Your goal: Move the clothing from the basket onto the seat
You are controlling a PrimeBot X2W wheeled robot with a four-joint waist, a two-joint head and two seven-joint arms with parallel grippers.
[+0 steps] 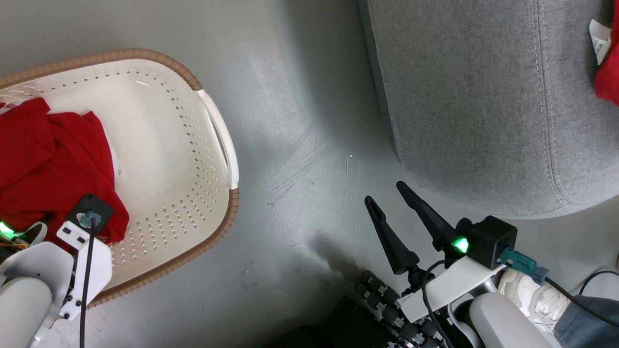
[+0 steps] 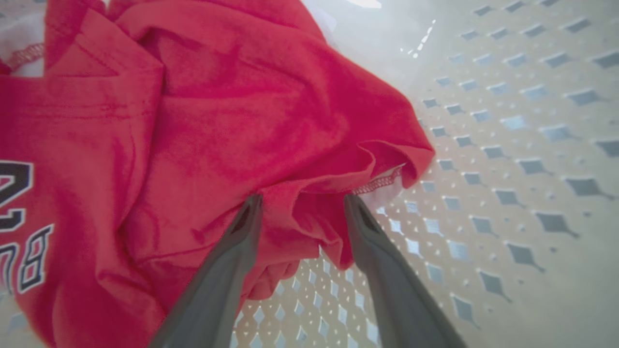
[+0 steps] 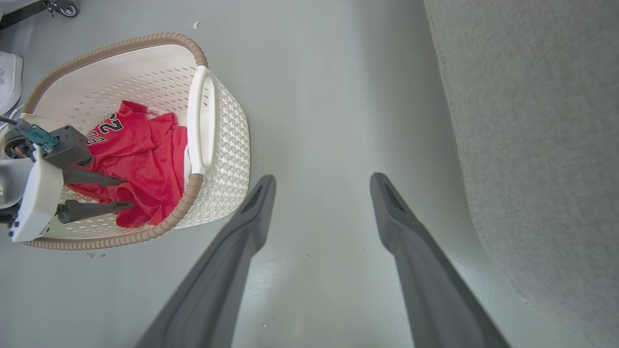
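Left arm: I see it reaching down into the basket (image 1: 213, 111), wrist above the red heap.
Left fingers: left gripper (image 2: 303, 199) apart, straddling a hem fold of the clothing (image 2: 232, 111); tips touch cloth, not clamped.
Right arm: low over the floor beside the seat (image 1: 483, 96).
Right fingers: right gripper (image 1: 384, 192) spread wide, empty.
Clothing: crumpled ahead and left of my left fingertips; long axis probably runs away from them.

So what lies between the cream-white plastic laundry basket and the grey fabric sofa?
Bare grey floor separates the cream-white plastic laundry basket from the grey fabric sofa, as the head view shows. The open right hand hovers above its near end.
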